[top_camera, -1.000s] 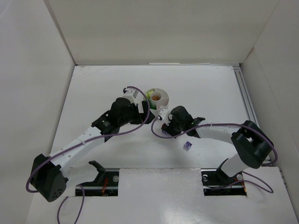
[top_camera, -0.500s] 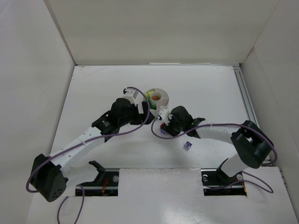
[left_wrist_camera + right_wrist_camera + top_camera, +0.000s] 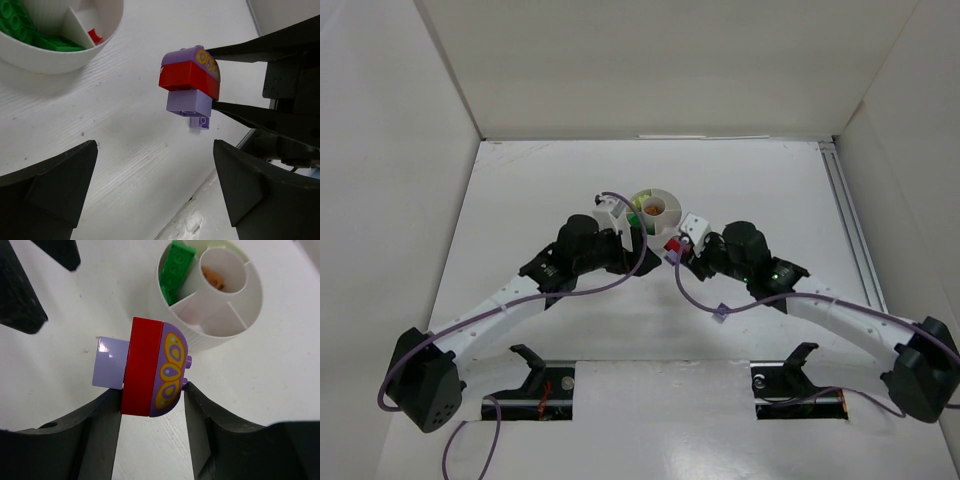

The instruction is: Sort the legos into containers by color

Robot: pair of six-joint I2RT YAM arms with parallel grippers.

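White tabletop (image 3: 520, 200), walled on three sides, gives open room all around. Over it the left gripper (image 3: 155, 190) hangs spread wide and empty. It faces the right gripper (image 3: 151, 402), which pinches a joined stack of bricks (image 3: 150, 365), apparently off the surface and just short of the dish (image 3: 215, 337). That stack's long axis runs from finger to finger. Its pale purple end brick (image 3: 110, 362) juts free toward the left gripper, which looks best placed to pull it off.

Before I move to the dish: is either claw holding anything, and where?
The right claw pinches a joined lego stack: one finger on the printed purple dome, the other against the red brick. The left claw is open and empty.
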